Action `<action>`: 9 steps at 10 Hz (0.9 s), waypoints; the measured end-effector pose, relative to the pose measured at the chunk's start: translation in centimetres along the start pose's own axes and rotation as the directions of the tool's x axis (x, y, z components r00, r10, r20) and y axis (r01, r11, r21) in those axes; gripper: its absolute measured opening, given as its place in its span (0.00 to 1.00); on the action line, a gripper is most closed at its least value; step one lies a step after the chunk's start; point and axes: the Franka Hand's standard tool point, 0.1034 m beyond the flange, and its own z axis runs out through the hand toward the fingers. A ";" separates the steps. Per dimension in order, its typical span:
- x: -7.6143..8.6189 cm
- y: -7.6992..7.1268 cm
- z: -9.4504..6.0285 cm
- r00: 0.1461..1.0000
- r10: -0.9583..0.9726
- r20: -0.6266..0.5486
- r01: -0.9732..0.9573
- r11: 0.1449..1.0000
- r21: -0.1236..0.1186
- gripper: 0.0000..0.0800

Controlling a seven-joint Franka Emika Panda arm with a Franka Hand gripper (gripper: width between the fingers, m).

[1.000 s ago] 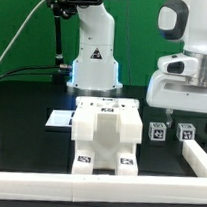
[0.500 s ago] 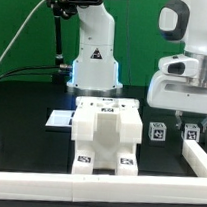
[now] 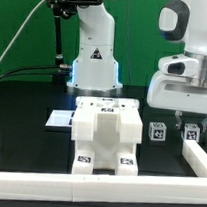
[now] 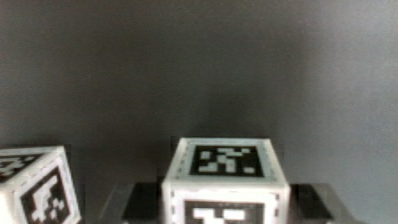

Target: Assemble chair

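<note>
Squarely, the gripper (image 4: 224, 204) pinched a small cube (image 4: 224, 166) by its flat sides, seemingly for a steady lift; another cube (image 4: 32, 190) stood just beside the gripper.

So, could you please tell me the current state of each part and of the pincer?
pincer: shut on the held cube.
held cube: upright, tag up, seemingly resting on the table.
free cube: loose on the table, apart from the pincer.
chair body: partly assembled, standing upright.
marker board: lying flat on the table.
</note>
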 end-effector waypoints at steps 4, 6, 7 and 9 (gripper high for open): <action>3.2 4.2 -10.2 0.999 -0.038 0.032 0.037 0.999 0.039 0.35; 5.3 6.3 -12.2 1.000 -0.019 0.021 0.018 0.999 0.048 0.35; 5.5 6.3 -11.4 0.999 -0.019 0.030 0.018 0.999 0.036 0.35; 5.4 6.2 -11.5 0.999 -0.021 0.030 0.020 0.999 0.037 0.36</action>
